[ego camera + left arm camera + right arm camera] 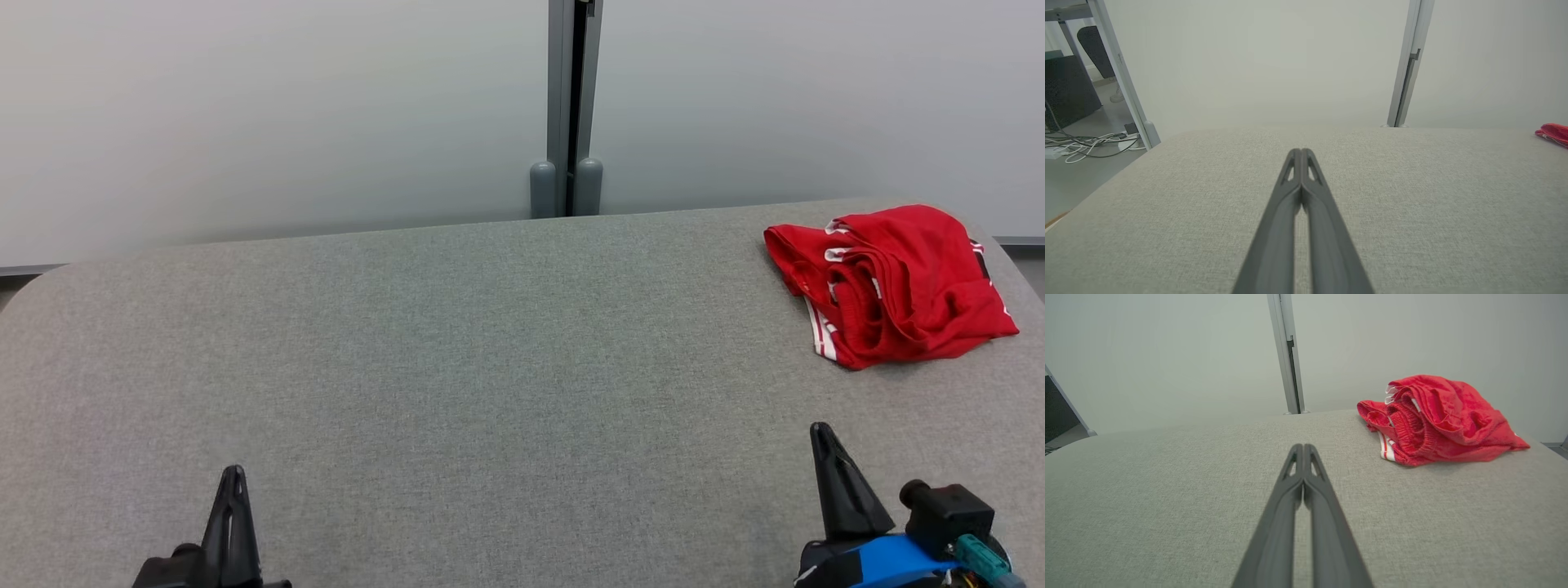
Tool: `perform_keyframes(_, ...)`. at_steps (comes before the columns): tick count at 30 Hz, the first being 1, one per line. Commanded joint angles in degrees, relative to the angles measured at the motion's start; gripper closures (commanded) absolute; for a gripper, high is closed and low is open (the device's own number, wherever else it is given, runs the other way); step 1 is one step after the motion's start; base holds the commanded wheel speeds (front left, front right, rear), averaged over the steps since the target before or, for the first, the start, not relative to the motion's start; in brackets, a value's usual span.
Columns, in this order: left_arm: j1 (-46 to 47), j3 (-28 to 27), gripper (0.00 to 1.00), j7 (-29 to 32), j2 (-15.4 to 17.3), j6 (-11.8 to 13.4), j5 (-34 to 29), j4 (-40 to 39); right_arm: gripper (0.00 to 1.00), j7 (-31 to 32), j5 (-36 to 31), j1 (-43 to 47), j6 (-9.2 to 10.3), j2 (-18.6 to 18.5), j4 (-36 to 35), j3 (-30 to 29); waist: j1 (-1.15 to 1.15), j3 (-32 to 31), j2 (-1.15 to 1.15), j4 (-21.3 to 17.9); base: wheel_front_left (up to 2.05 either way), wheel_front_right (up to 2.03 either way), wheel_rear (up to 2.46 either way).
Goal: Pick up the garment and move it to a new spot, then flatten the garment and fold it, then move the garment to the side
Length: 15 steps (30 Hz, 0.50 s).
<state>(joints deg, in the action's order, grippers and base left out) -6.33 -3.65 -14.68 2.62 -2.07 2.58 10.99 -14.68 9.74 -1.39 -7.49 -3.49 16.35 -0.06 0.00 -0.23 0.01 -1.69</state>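
The garment (pixel 894 282) is a red piece with white stripes, lying crumpled in a heap at the far right of the grey padded table (pixel 457 351). In the right wrist view the garment (pixel 1437 418) sits ahead and to the right of my right gripper (pixel 1303 447), well apart from it. My right gripper (pixel 819 430) is shut and empty near the front right edge. At the front left, my left gripper (pixel 233 474) is shut too, with nothing in it. The left wrist view shows the left gripper (pixel 1301 152) with fingers pressed together, and a sliver of the garment (pixel 1553 132) at the right edge.
A grey partition wall with a vertical post (pixel 571 106) stands behind the table. Beyond the table's left end, cables (pixel 1086 145) lie on the floor by a dark cabinet (pixel 1067 90). The table's corners are rounded.
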Motion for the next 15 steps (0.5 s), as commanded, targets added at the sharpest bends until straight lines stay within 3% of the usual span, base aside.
perform_keyframes(1,1.0,-0.57,1.0,0.86,0.08,-0.14,2.0,0.16,1.0,0.62,2.0,-0.46,0.0,-0.01,-0.24,-0.34,0.0,0.0,-0.01,0.02,0.0,0.0,0.0)
perform_keyframes(15,3.11,-0.82,1.0,4.57,0.14,-1.13,18.6,0.44,1.0,4.46,17.14,-1.29,0.0,0.1,-0.83,-1.48,0.0,0.05,-0.01,0.21,0.0,0.0,0.0)
